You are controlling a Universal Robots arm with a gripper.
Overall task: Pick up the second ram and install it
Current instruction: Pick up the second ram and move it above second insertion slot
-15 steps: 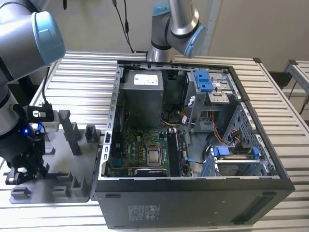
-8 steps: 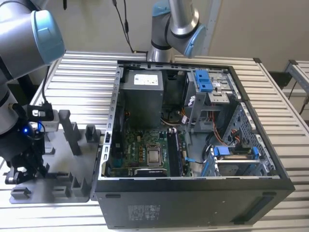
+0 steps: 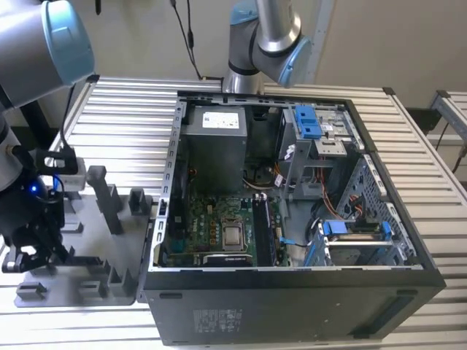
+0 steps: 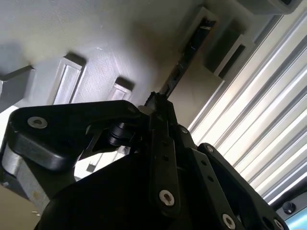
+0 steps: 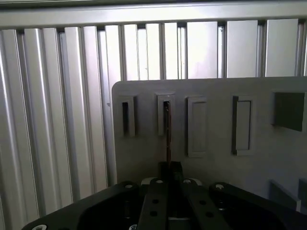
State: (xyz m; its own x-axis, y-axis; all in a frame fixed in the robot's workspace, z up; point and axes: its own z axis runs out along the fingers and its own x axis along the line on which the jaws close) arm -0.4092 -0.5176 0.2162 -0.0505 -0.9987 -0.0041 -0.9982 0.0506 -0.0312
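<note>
Second ram (image 5: 167, 139): sitting edge-on in a slot of the grey fixture (image 5: 216, 163), well apart from the computer case (image 3: 292, 306), toward the exterior view's left.
Gripper (image 5: 168, 168): pinching its free end, pressing together on both flat faces, probably for a straight lift.

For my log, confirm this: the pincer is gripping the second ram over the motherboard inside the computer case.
Wrong place. The pincer is gripping the second ram over the grey fixture plate, outside the computer case, as the first wrist view shows.
</note>
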